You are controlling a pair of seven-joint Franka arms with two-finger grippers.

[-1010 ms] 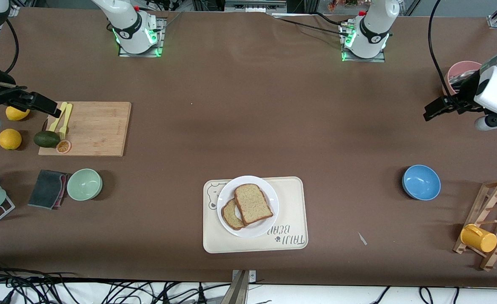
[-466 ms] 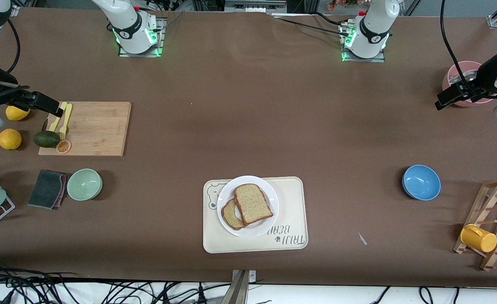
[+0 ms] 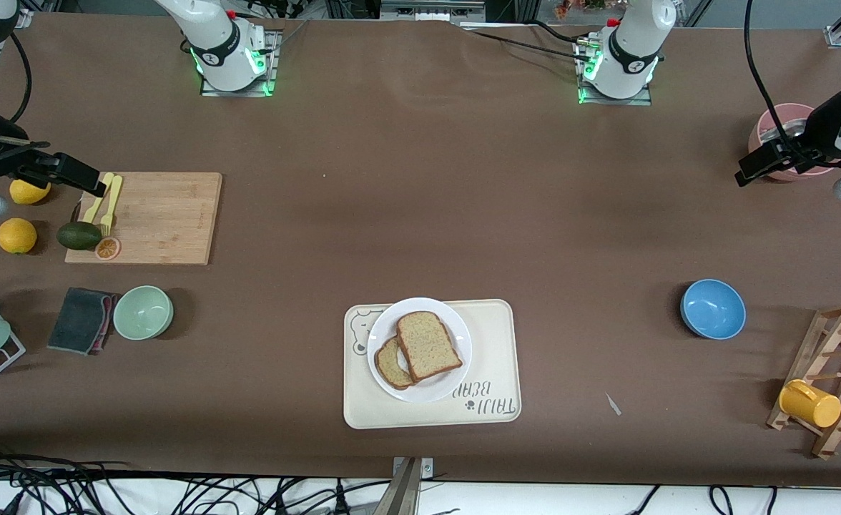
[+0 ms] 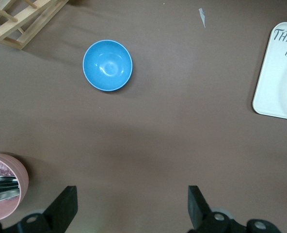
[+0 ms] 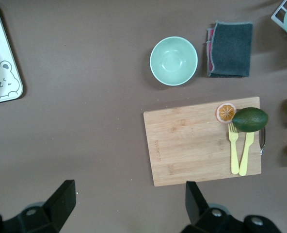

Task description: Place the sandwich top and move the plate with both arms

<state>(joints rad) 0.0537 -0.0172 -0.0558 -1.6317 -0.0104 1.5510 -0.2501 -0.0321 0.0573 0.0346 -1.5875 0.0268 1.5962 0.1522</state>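
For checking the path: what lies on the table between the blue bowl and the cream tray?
Only a small pale scrap, in the front view, between the round blue bowl and the cream rectangular tray.

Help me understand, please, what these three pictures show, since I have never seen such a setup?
Two white jointed robot arms stand at a brown table. The wide picture looks down from across the table; the other two come from cameras on each arm's wrist. The left gripper hangs open over the table by a pink pot, holding nothing. The right gripper hangs open over the edge of a wooden cutting board, also holding nothing. On a cream rectangular bear-print tray sits a small round white plate. On it, a plain tan bread slice partly covers another slice. Elsewhere lie a blue bowl, a green bowl and a grey cloth.
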